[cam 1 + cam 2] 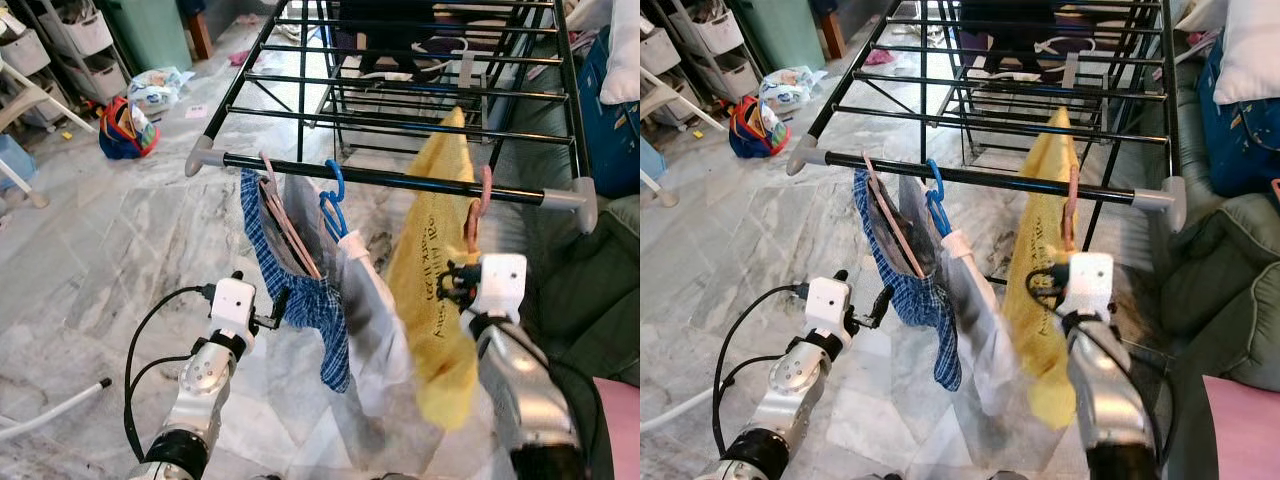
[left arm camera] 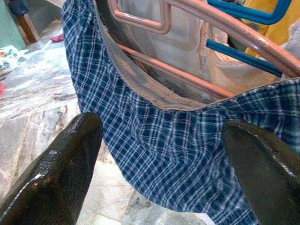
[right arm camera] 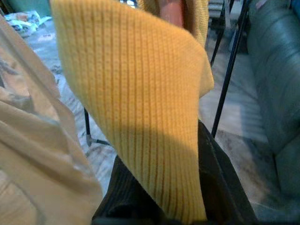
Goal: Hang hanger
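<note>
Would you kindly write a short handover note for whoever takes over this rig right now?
Left gripper: open, fingers either side of the blue checked garment, not clamped.
Right gripper: at the yellow knit garment; the grip itself is hidden by cloth.
Things: the pink hanger, blue hanger and the yellow garment's pink hanger are all hooked on the drying rack's front bar.
Done: three hangers are up.
Left: probably confirm the yellow one is seated, then release.

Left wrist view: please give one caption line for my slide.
Open left hand facing blue checked cotton shorts draped on a pink plastic hanger.
</note>
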Robot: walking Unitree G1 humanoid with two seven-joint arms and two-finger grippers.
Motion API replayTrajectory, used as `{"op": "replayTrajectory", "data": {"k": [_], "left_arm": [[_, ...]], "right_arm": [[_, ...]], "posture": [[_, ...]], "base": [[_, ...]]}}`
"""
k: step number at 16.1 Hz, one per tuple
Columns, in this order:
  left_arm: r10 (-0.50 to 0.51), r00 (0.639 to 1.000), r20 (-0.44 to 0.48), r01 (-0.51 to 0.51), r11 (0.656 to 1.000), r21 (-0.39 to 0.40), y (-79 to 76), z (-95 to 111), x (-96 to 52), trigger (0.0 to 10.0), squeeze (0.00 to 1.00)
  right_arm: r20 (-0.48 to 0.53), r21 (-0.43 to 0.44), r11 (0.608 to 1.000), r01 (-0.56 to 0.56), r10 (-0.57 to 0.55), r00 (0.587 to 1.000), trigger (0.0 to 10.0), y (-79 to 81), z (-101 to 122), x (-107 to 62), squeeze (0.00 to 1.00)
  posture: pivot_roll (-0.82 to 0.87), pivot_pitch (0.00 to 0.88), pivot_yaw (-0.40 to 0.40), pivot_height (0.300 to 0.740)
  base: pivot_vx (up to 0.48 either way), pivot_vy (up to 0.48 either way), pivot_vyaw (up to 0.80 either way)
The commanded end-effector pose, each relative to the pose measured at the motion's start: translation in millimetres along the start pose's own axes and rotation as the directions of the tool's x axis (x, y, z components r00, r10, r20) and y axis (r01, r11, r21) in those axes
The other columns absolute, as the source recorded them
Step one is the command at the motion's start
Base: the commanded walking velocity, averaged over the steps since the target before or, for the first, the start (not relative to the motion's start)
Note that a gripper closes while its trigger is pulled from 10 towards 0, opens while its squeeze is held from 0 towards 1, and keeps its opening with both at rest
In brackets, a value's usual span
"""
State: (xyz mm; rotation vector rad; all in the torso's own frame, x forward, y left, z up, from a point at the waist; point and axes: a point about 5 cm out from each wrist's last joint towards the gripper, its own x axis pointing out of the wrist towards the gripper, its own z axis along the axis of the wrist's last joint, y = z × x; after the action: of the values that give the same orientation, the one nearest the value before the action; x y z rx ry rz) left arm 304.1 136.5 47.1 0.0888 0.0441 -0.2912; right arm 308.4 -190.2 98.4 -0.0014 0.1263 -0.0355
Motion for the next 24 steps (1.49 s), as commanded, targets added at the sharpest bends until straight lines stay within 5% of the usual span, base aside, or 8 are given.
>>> {"op": "replayTrajectory", "data": {"k": [1, 6, 13, 14, 24], "left_arm": [[-0.004, 1.000, 0.004, 0.004, 1.000, -0.002, 0.8, 0.0, -1.2, 10.0, 0.00], [-0.013, 1.000, 0.006, 0.014, 1.000, -0.011, -2.4, -0.9, -1.7, 10.0, 0.00], [-0.022, 1.000, 0.002, 0.022, 1.000, -0.011, -2.8, -1.7, -2.1, 10.0, 0.00], [-0.023, 1.000, 0.001, 0.023, 1.000, -0.010, -2.8, -1.8, -2.0, 10.0, 0.00], [-0.018, 1.000, -0.012, 0.018, 1.000, -0.004, -3.1, -3.2, -0.8, 10.0, 0.00]], "right_arm": [[0.019, 0.020, 1.000, -0.003, 0.002, 1.000, 10.0, 0.2, 8.0, 4.8, 0.00], [-0.103, 0.053, 0.998, 0.013, -0.008, 0.995, 10.0, 0.8, -0.3, 22.1, 0.00], [-0.172, 0.073, 0.997, 0.009, 0.003, 0.985, 10.0, 5.7, -13.1, 24.7, 0.00], [-0.170, 0.080, 0.997, 0.013, 0.001, 0.985, 10.0, 4.8, -13.6, 24.2, 1.00], [-0.022, 0.031, 0.998, 0.049, -0.049, 0.999, 10.0, 4.2, -4.6, 1.6, 1.00]], "posture": [[-0.14, 0.172, 0.069, 0.740], [-0.14, 0.169, 0.059, 0.740], [-0.14, 0.171, 0.065, 0.740], [-0.14, 0.172, 0.066, 0.740], [-0.15, 0.164, 0.067, 0.740]], "base": [[0.000, 0.000, 0.00], [0.000, 0.000, 0.00], [0.000, 0.000, 0.00], [0.000, 0.000, 0.00], [0.000, 0.000, 0.00]]}}
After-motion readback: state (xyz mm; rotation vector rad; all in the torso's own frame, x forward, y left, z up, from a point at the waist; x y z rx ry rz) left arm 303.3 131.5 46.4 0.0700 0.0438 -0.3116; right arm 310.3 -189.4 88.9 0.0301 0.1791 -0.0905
